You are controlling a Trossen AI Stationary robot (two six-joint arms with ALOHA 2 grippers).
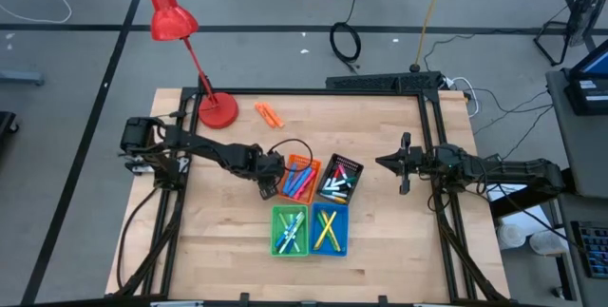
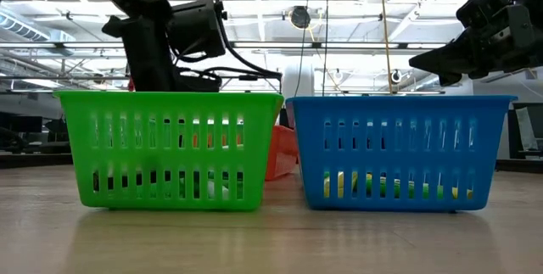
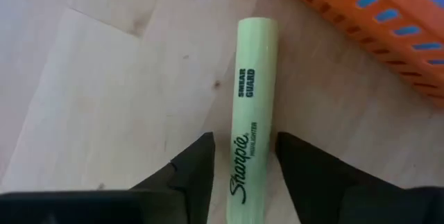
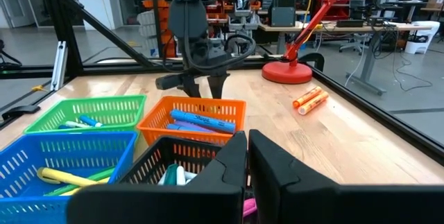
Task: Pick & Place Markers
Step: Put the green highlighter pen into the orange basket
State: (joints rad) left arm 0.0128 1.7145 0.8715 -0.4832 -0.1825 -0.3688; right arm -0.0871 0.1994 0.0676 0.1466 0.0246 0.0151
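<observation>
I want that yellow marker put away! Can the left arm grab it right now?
Probably yes. The left gripper already has one finger on each side of the yellow marker lying on the table, and nothing blocks it.

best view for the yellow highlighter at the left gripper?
Left wrist view: the yellow highlighter lies on the table between the left gripper fingers, label readable. In the high, low and right wrist views the arm or bins hide it.

Green bin (image 2: 170, 151) stands beside blue bin (image 2: 399, 151) on table (image 2: 271, 240).

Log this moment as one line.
left gripper: fingers astride yellow highlighter beside orange bin | right gripper: shut, waiting
</observation>
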